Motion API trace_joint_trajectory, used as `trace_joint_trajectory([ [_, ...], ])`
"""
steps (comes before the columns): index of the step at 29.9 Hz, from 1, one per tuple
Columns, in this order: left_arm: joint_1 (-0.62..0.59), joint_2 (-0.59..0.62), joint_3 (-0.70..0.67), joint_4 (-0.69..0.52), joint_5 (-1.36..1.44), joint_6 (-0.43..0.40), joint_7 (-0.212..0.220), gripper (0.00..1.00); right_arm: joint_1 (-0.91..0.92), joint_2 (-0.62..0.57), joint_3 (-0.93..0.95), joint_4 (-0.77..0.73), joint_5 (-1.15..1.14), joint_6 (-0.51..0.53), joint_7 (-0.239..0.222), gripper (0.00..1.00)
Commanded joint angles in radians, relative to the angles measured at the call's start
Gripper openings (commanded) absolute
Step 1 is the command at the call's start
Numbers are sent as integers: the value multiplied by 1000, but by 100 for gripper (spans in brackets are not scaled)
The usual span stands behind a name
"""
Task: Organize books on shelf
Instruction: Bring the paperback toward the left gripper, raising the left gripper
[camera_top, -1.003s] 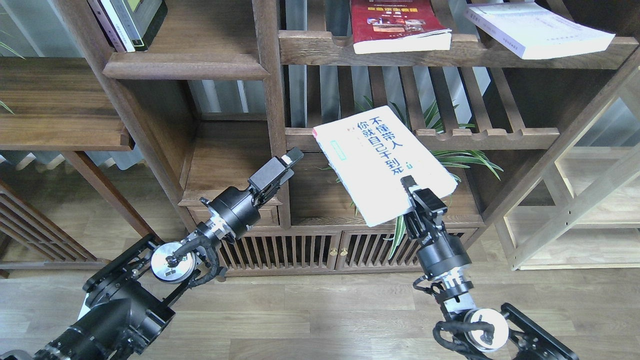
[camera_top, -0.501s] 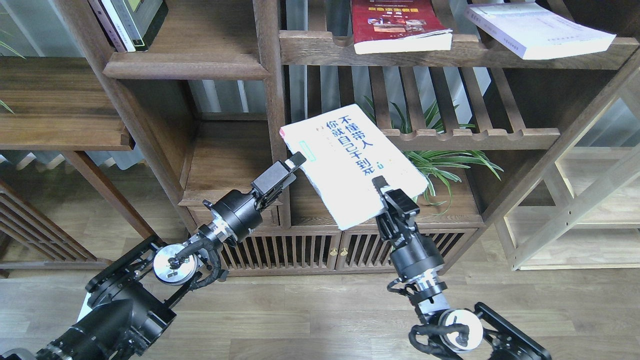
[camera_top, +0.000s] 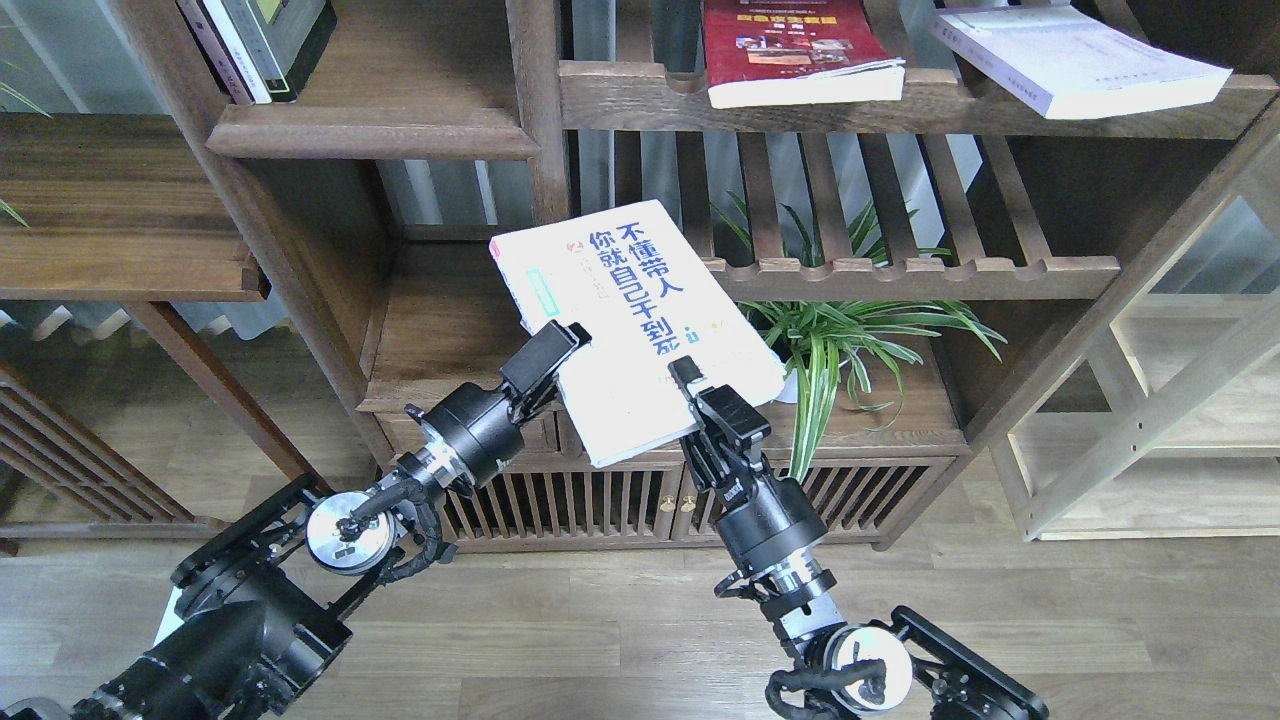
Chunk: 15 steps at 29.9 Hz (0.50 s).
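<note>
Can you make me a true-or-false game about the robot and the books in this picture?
1. The right gripper holds the white book. True.
2. The red book lies on the floor. False: it lies on a slatted shelf up high.
3. A green plant stands right of the white book. True.
4. The white book has a plain cover with no writing. False: it has big Chinese characters.
5. The left gripper is far from the white book. False: it is right at the book's left edge.
</note>
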Motion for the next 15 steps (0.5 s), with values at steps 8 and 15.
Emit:
trace_joint_trajectory([
  [8, 12, -1, 1, -19, -18, 0, 1, 99, -12, -12, 13, -27, -5, 0, -1, 4],
  [15, 45, -1, 1, -29, -20, 0, 5, 98, -12, -24, 29, -31, -3, 0, 2, 5],
])
